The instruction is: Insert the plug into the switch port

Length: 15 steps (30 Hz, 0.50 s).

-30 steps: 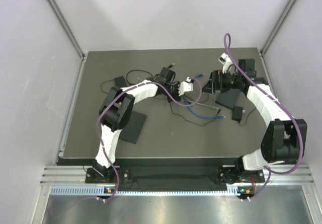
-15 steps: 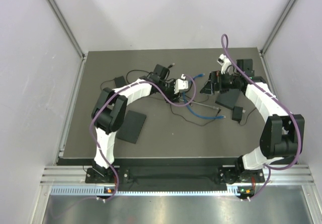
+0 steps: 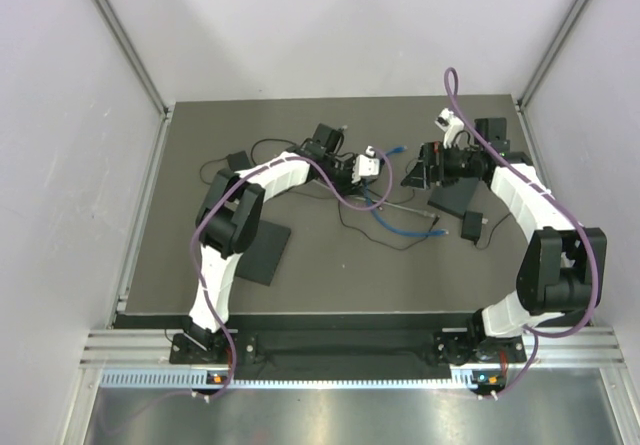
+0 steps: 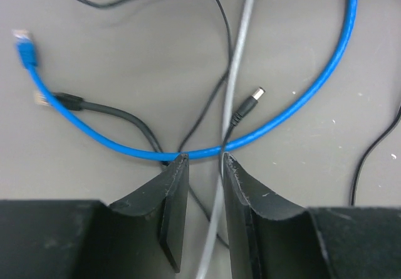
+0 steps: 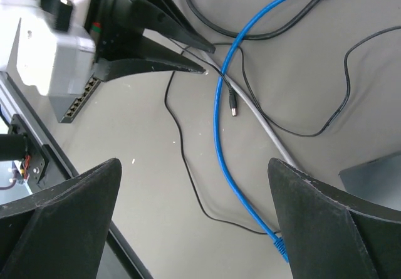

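Left tool (image 4: 203, 158) slightly parted — touching plug wire (image 4: 227, 135).

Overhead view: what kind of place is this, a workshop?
Probably a robotics lab test cell: a dark table boxed in by plain white panels, a left arm and right arm bolted at its near edge, and loose cables, including a blue cable.

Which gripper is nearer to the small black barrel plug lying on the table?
Left. The left gripper has its fingertips just short of the barrel plug; the right gripper is farther back, the plug well ahead of its open fingers.
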{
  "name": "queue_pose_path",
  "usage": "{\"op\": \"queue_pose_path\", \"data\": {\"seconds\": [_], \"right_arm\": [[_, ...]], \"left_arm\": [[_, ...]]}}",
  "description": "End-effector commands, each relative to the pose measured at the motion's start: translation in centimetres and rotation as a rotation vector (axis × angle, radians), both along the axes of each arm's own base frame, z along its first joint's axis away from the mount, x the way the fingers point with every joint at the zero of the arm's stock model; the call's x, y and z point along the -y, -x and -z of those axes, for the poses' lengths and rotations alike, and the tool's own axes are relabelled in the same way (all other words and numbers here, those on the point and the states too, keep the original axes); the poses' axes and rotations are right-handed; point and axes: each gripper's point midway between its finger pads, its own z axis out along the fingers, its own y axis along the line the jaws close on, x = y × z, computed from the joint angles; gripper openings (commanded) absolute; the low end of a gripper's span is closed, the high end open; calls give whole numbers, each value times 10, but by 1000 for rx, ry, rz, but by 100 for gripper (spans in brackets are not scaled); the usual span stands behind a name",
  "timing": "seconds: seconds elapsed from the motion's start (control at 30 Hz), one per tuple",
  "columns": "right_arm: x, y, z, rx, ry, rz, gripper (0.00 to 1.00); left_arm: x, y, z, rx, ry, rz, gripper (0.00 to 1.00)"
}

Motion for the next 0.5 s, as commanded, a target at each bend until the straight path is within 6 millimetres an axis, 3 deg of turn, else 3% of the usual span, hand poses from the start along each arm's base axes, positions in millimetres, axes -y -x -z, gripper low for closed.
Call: {"op": "queue_pose_path", "data": {"seconds": [0.0,0.3,0.47], "right_arm": [[4,-2,-14,50,-16,-17,100],[4,-2,-10,34,-27,-22,100],[4,-1,-8,28,-27,-22,100]], "left_arm": [[4,2,-5,6,18,47,34],[0,5,11,-19,-17,40,35],[-2,3,22,-26,-40,37,31]]}}
